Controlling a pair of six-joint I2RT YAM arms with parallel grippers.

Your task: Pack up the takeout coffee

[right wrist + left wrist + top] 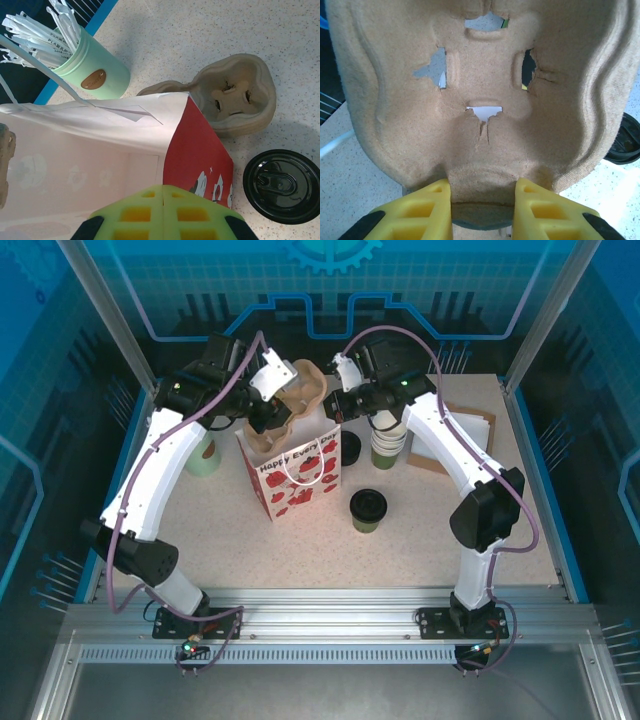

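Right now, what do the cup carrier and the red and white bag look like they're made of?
Cup carrier: probably moulded paper pulp; tan, matte and fuzzy, with ragged fibrous tears at its cutouts. Bag: seemingly paper with a smooth finish; thin white walls with crisp folds and red print outside.

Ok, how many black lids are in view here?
2. One caps the takeout coffee; a loose lid lies on the table just right of the paper bag. Others may be hidden behind it.
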